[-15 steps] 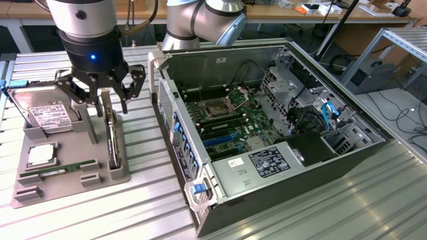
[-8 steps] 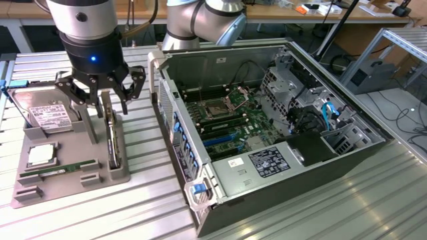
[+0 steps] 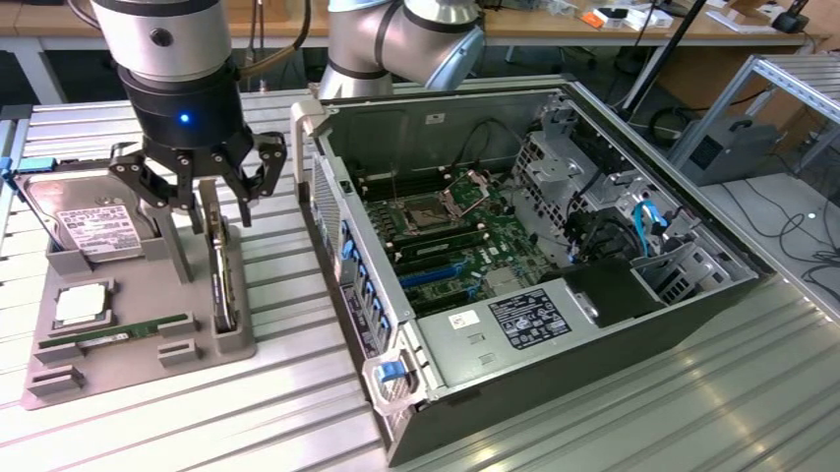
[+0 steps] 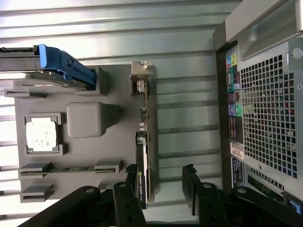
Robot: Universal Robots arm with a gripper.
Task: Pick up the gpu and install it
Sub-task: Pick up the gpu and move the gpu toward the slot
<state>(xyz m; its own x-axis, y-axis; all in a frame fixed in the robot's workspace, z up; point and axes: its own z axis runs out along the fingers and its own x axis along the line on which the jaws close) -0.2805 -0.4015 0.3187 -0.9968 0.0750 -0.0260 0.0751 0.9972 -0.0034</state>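
Note:
The gpu [image 3: 223,280] stands edge-on in a slot of the grey holder tray [image 3: 138,369], a thin dark card with a metal rim. My gripper [image 3: 207,197] hangs open just above its nearer half, fingers straddling the card without touching it. In the wrist view the gpu [image 4: 145,137] runs lengthwise, and the gripper [image 4: 159,187] has one black finger [image 4: 131,187] close beside the card and the other well clear of it. The open computer case [image 3: 344,246] lies on its side at the exterior view's right, motherboard [image 3: 447,246] exposed.
The tray [image 4: 94,156] also holds a hard drive [image 3: 82,221] with a white label, a processor chip [image 3: 79,305] and a green memory stick [image 3: 112,336]. The case's perforated rear panel [image 4: 267,109] stands close beside the tray. Everything rests on a ribbed metal table [image 3: 617,413].

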